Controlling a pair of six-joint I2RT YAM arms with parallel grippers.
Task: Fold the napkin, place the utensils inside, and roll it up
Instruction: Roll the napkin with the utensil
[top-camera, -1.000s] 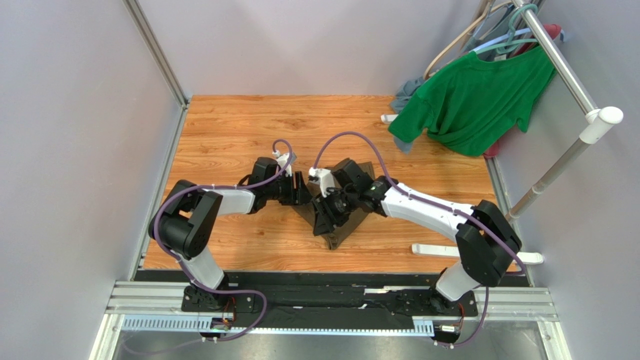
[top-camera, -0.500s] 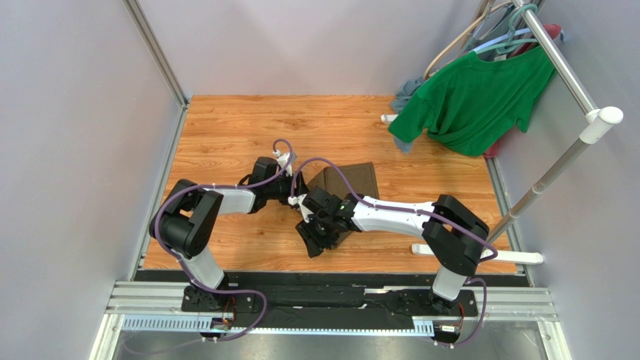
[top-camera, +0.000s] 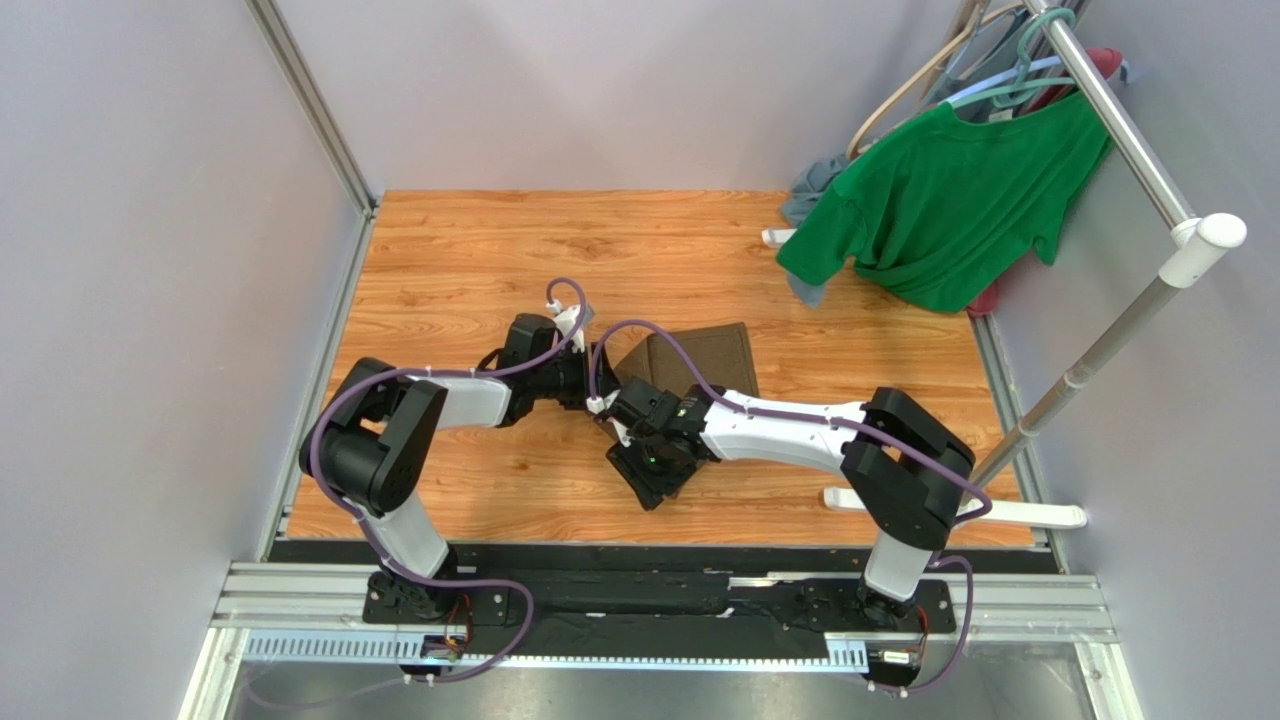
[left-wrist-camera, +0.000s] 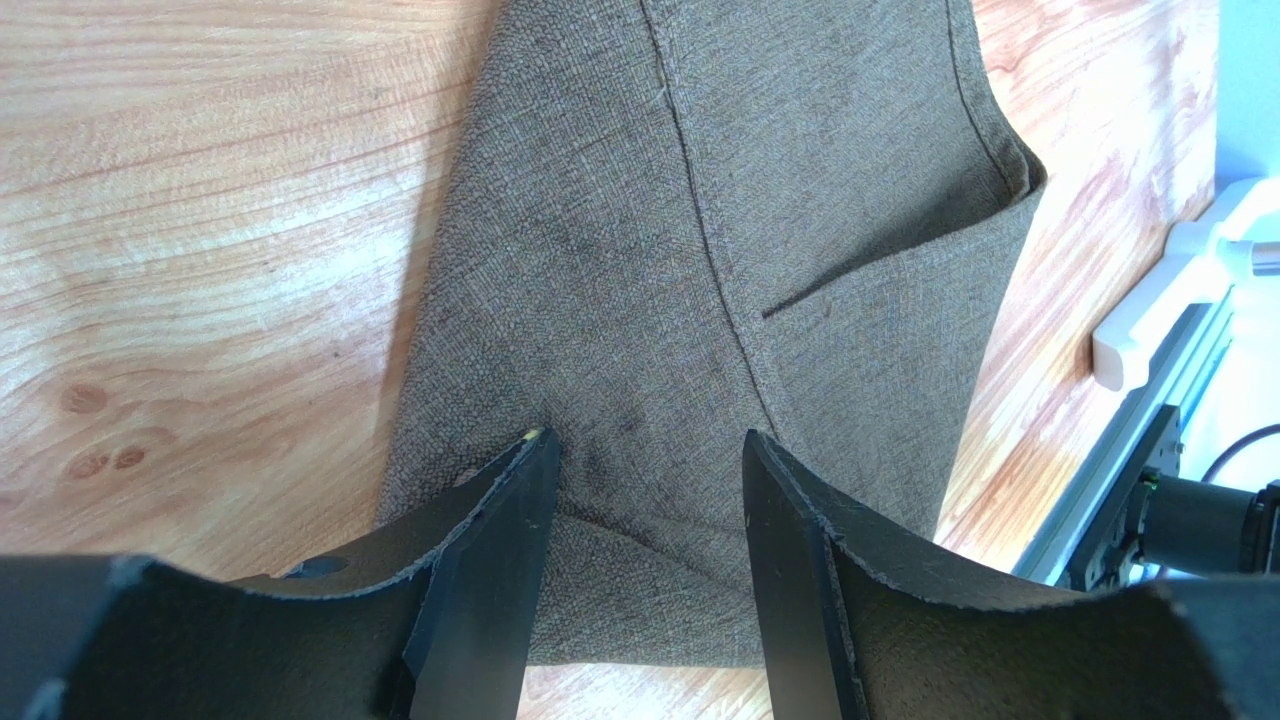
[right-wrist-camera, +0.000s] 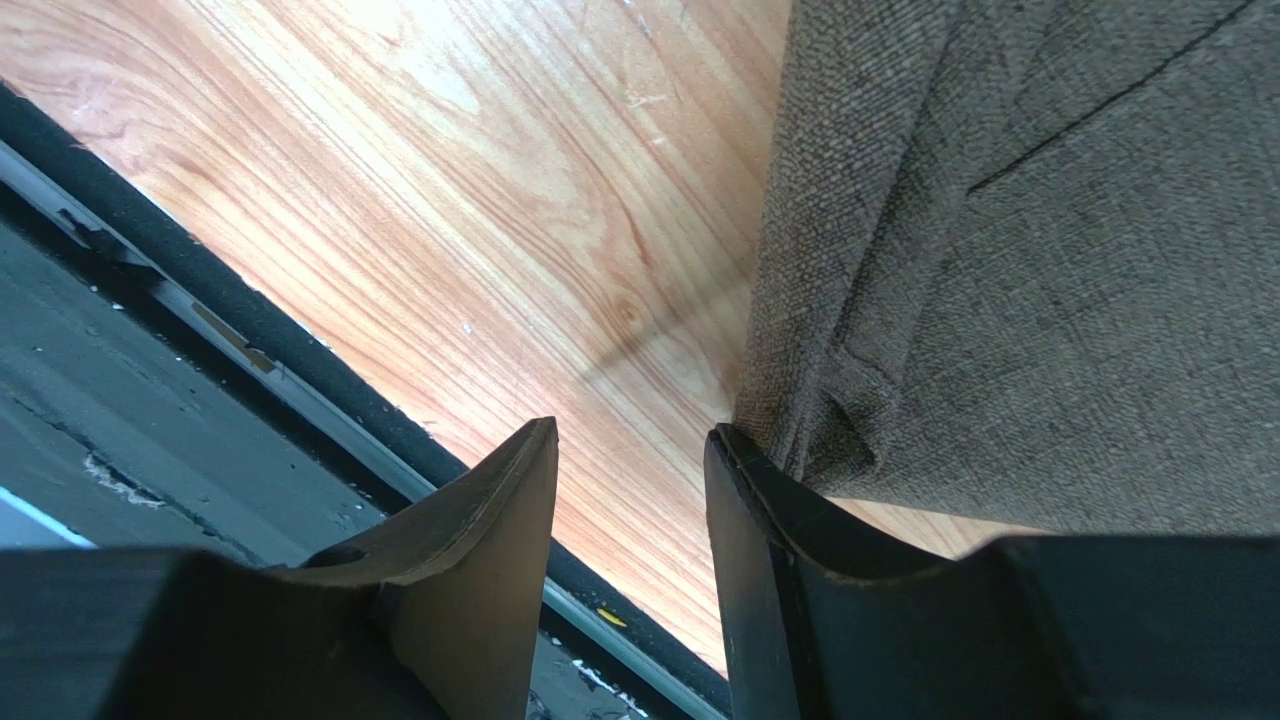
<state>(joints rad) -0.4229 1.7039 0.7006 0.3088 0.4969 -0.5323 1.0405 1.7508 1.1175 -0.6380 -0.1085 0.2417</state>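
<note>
the napkin (top-camera: 706, 357), a plain dark olive-brown cloth, lies folded on the wooden surface (top-camera: 451, 270), roughly midway across it and nearer the arms than the far wall. from above, one squarish part shows flat beyond the right arm, and the rest runs toward the near edge under the two wrists.

the left claw (top-camera: 597, 387) reaches in from the left and sits low over the cloth. in the left wrist view its two black fingers (left-wrist-camera: 496, 555) stand apart, with the weave filling the gap between them. small creases gather near the tips, but i cannot tell whether the tips press on the fabric. a stitched seam runs the length of the cloth there, and a folded flap ends in a slanting edge on the right.

the right claw (top-camera: 649, 465) lies just beside the left one, at the napkin's near end. in the right wrist view its fingers (right-wrist-camera: 504, 510) are also apart, and only bare wood and the black strip along the surface's near edge show in the gap. the napkin's rumpled corner touches the outer side of one finger and is not between the two.

a bright green t-shirt (top-camera: 947, 195) hangs from a hanger (top-camera: 1037, 68) on a metal clothes rail (top-camera: 1120, 128) at the far right corner, well apart from the napkin. a grey-blue garment (top-camera: 812, 183) hangs just beside it.
</note>
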